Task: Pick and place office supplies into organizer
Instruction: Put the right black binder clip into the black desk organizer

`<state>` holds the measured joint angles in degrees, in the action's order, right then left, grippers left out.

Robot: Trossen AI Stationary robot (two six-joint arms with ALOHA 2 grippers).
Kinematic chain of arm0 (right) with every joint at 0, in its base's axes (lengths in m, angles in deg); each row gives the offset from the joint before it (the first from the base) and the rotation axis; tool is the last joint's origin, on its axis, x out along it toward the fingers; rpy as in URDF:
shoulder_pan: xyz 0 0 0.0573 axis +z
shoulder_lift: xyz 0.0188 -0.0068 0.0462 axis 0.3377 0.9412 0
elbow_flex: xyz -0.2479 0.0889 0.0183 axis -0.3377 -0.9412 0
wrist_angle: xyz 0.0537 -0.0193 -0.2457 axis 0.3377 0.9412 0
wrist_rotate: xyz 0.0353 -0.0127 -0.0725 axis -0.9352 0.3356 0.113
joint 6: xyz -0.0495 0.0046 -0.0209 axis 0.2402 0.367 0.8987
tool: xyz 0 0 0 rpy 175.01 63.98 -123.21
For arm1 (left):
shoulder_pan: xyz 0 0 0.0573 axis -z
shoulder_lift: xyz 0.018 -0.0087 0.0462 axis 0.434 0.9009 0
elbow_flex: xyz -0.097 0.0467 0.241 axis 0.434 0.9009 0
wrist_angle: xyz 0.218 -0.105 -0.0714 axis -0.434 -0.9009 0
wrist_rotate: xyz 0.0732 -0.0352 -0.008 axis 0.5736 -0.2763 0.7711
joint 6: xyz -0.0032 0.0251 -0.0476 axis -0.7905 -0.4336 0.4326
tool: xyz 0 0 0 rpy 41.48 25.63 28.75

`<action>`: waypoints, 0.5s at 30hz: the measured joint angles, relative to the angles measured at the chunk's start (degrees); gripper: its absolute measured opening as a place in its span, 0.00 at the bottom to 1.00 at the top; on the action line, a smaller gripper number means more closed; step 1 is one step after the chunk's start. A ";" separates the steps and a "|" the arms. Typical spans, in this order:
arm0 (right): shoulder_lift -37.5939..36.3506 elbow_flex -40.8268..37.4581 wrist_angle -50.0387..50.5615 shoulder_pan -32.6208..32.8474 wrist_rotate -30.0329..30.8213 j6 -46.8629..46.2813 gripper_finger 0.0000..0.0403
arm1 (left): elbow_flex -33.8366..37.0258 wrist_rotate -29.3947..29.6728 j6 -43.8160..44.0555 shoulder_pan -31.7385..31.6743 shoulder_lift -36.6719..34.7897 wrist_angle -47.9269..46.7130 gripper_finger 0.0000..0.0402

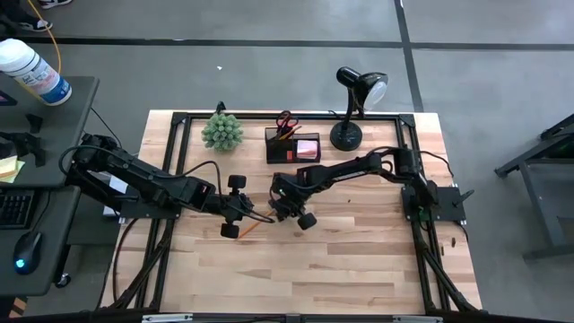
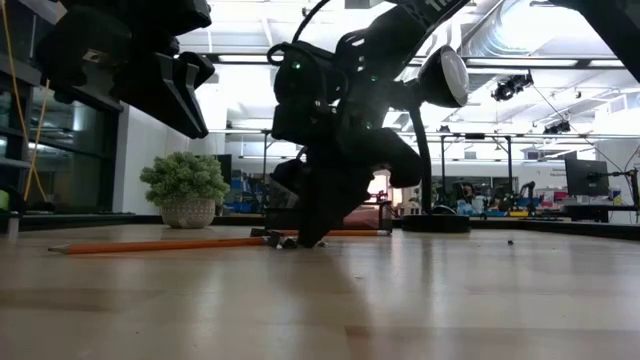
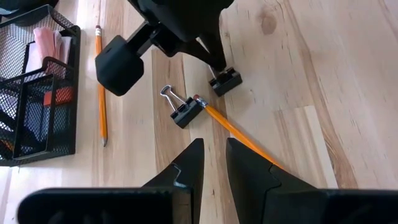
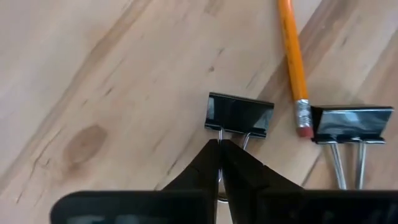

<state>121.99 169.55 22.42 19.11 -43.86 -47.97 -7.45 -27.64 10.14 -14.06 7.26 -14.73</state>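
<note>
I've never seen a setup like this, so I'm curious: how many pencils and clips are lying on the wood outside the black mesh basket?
Pencils: 2
Binder clips: 2
Total: 4

no readable text, labels, or numbers

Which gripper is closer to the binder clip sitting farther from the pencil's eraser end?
Right. The right gripper is shut on the wire handles of that binder clip. The left gripper hangs back, above the pencil, touching nothing.
</note>
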 joint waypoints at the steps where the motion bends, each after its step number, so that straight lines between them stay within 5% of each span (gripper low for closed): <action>1: 0.03 0.00 0.08 0.12 0.05 -0.07 0.03 | 0.00 0.00 0.00 -0.01 0.00 -0.02 0.14; 15: 0.61 6.71 8.24 2.72 8.63 -1.23 0.00 | 0.00 -0.42 -0.13 -0.02 0.00 -0.07 0.14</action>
<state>122.60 176.26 30.66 21.83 -35.23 -49.20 -7.45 -28.06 10.01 -14.08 7.26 -14.79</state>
